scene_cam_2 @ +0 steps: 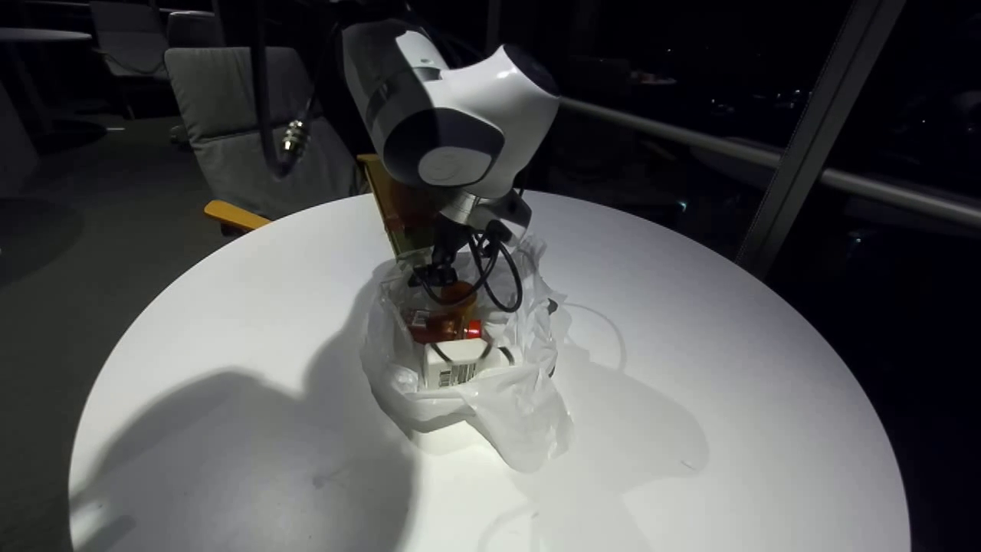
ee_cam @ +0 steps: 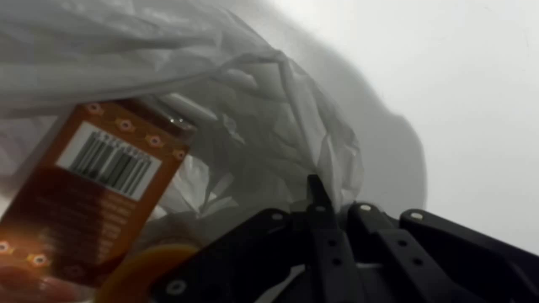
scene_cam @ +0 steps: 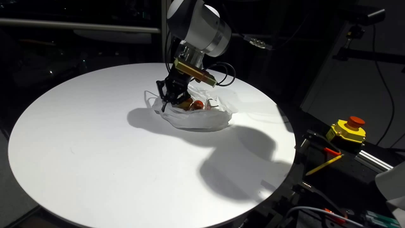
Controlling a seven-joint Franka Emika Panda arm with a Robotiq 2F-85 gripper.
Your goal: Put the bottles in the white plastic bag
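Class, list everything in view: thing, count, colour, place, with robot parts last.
plastic bag: 1, white, on round table
red-capped bottle: 1, reddish-brown, in bag
rounded container: 1, amber, in bag
boxy container: 1, white, in bag
round table: 1, white, under bag
emergency-stop button: 1, yellow-red, beside table
pencil: 1, yellow, near button
side clutter: count unclear, mixed colours, beside table
chairs: at least 2, grey, background
arm: 1, white-grey, above table
gripper: 1, black, at bag's rim
wrist attachment: 1, yellow-brown, beside gripper
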